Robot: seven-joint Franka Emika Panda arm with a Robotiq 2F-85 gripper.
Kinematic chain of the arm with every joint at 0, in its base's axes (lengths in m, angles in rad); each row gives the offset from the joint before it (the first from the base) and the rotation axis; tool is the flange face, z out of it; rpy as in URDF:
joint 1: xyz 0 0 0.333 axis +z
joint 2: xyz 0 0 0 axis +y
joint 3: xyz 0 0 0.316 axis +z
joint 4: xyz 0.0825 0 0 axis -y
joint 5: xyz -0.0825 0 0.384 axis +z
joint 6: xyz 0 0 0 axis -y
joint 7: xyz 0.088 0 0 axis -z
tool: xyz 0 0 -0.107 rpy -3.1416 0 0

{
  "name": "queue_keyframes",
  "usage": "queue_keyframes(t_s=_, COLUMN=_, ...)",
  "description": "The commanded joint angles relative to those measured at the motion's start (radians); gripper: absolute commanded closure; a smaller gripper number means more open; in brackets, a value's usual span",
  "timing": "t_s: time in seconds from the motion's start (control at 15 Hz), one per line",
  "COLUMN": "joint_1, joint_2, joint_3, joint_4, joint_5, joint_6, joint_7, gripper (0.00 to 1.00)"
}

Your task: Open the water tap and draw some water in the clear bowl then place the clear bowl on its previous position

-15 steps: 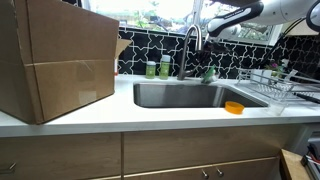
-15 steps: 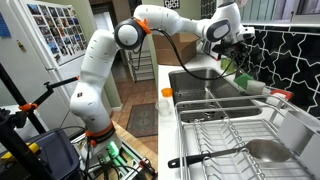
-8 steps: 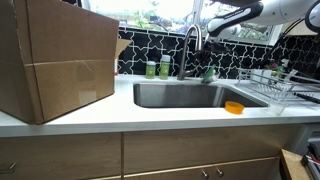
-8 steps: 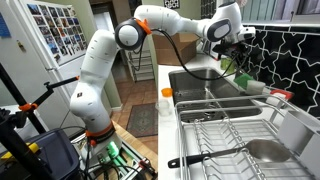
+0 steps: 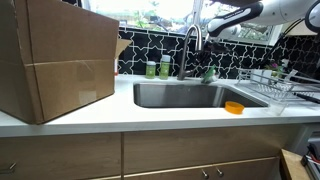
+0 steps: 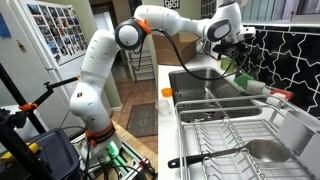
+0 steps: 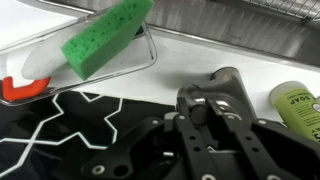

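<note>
The water tap (image 5: 190,45) is a tall steel gooseneck behind the sink; in the wrist view its steel lever (image 7: 228,82) lies across the white counter. My gripper (image 5: 207,30) (image 6: 240,40) hangs beside the tap. Up close, my gripper (image 7: 200,112) is shut on the dark rounded end of the tap's lever, one black finger (image 7: 183,131) on each side of it. I cannot pick out the clear bowl with certainty in any view.
A steel sink (image 5: 190,95) (image 6: 200,85) is set in the white counter. A big cardboard box (image 5: 55,60), two green bottles (image 5: 158,68), an orange dish (image 5: 234,107), a wire dish rack (image 5: 275,85) (image 6: 230,130) and a green sponge (image 7: 105,40) stand around it.
</note>
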Motion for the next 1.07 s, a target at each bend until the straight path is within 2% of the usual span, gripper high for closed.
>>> queue_keyframes(t_s=0.0, joint_1=-0.014, joint_2=0.007, joint_3=-0.005, joint_4=0.017, joint_5=-0.006, joint_6=-0.031, joint_7=-0.017, gripper=0.94)
queue_keyframes(t_s=1.0, joint_1=-0.008, joint_2=0.005, joint_3=-0.02, joint_4=0.007, joint_5=-0.02, joint_6=-0.038, joint_7=0.001, gripper=0.94)
